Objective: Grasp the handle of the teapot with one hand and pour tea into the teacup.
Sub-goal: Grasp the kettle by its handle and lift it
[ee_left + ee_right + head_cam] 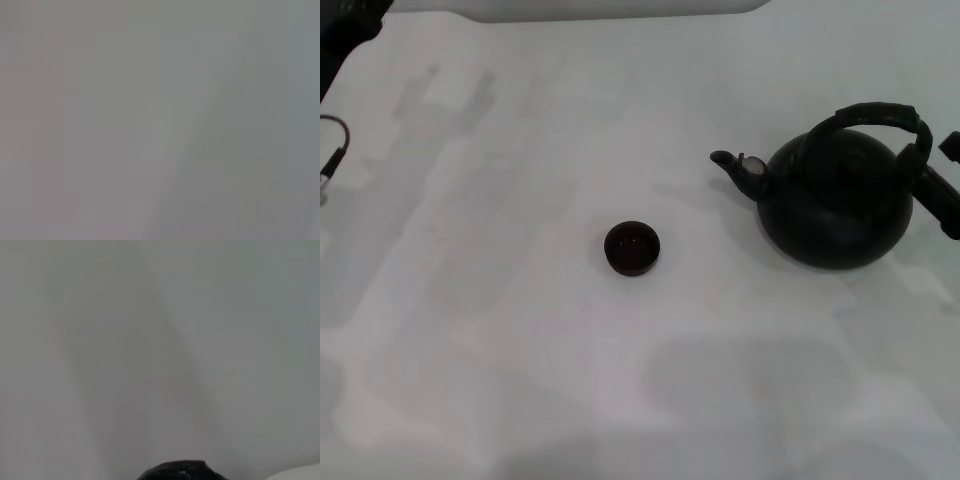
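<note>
teapot (835,205): 1 | teacup (632,248): 1 | handle (880,115): 1

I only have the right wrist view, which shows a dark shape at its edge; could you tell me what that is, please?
Observer: Probably the teapot. In the head view it stands upright on the table's right side, with the right gripper close beside its handle.
Operator: Where is the teacup?
Observer: The teacup stands mid-table, apart from the teapot, on the side its spout points to.
Operator: And the left arm?
Observer: The left arm sits at the far left corner, away from both.
</note>
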### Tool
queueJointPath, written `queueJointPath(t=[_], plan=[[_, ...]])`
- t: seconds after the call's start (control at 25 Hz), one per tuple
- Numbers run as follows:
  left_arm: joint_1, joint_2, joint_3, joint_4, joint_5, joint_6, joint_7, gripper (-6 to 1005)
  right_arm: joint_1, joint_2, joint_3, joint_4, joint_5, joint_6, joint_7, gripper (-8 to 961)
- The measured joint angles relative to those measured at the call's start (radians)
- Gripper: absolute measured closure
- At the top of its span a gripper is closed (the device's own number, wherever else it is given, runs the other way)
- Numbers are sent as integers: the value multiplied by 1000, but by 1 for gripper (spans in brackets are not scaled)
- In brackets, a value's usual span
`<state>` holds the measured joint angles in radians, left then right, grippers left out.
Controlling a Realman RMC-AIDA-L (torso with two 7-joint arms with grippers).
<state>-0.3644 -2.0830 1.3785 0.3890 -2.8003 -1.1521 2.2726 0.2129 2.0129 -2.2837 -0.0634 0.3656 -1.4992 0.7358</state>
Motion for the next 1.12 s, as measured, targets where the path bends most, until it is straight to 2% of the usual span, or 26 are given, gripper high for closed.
queueJointPath(t=[0.28, 0.72, 0.8, 1.04, 1.12], plan=[[1, -2, 3, -32, -4, -1, -1, 134, 26, 2, 21, -29, 9, 84, -11, 95], [-2, 0, 0, -55, -30, 8, -1, 133, 21, 4, 29, -57, 11, 141, -29, 189], [-2, 0, 0, -56, -30, 8, -1, 133, 19, 4, 29, -62, 11, 143, -30, 401], [-2, 0, -1, -57, -31, 8, -1, 133, 17, 4, 34, -75, 10, 144, -32, 650], [-2, 0, -1, -58, -31, 8, -1, 133, 17, 4, 35, -79, 10, 141, -32, 682]])
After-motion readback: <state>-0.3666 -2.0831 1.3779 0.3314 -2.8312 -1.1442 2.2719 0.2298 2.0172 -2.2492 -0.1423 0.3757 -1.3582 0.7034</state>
